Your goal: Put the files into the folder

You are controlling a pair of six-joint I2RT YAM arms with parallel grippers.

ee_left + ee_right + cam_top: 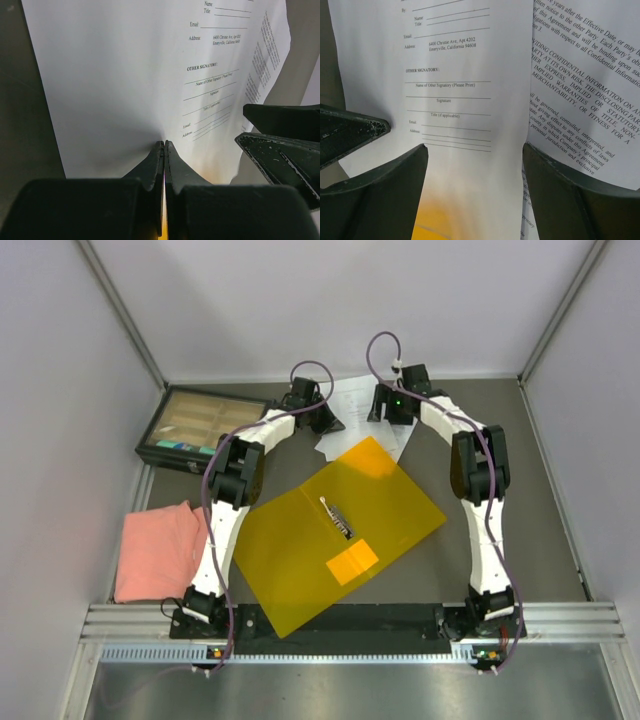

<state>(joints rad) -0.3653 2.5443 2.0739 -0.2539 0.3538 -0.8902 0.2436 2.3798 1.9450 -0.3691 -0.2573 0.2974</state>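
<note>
The yellow folder (300,550) lies open and flat in the middle of the table, its metal clip (338,517) at the centre. The files (355,395) are white printed sheets at its far corner. My left gripper (322,420) is shut, and the top sheet (125,75) puckers up at its tips (164,144), pinched there. My right gripper (474,146) stands open just over the same signature sheet (465,50), one finger at its right edge. That sheet's near edge reaches under the folder (427,232). Another text sheet (580,90) lies under it to the right.
A black compartment box (200,425) sits at the back left. A pink cloth (155,550) lies by the left arm's base. The two grippers are close together; the right gripper's fingers (280,150) show in the left wrist view.
</note>
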